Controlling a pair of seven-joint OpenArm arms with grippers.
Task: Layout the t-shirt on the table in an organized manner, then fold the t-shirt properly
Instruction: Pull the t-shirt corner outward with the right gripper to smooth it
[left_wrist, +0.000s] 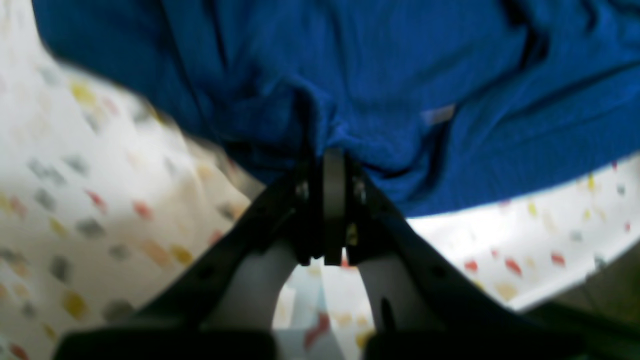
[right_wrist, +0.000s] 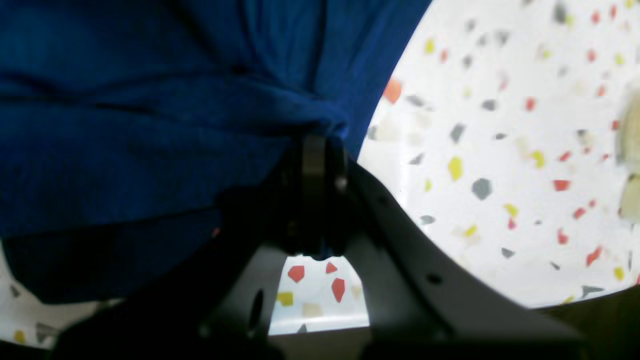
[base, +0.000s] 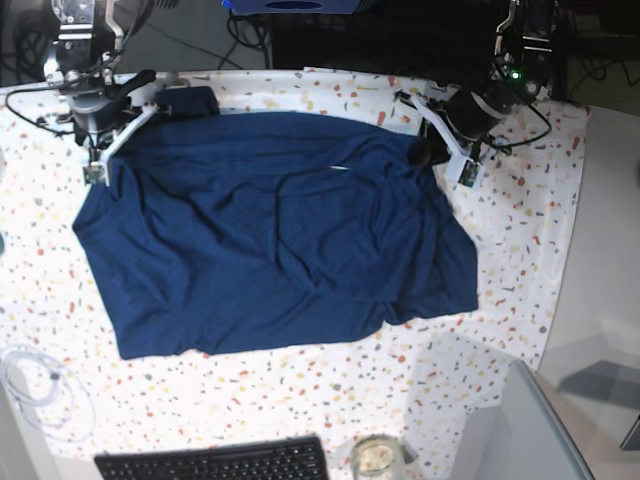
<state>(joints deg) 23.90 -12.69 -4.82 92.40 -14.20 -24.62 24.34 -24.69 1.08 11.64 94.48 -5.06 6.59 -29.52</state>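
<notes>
One navy t-shirt (base: 270, 235) lies on the table (base: 520, 250); two arms' fingers (left_wrist: 334, 165) (right_wrist: 320, 145) pinch its far corners.

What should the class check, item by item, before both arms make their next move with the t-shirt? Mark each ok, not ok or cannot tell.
1. Left gripper shut on the t-shirt: ok.
2. Right gripper shut on the shirt's edge: ok.
3. Shirt lies wholly on the table: ok.
4. Shirt flat and smooth: not ok, wrinkled, with its lower corner on the left arm's side folded.
5. Keyboard and white cable clear of the shirt: ok.
6. Sleeves spread out: cannot tell.
</notes>
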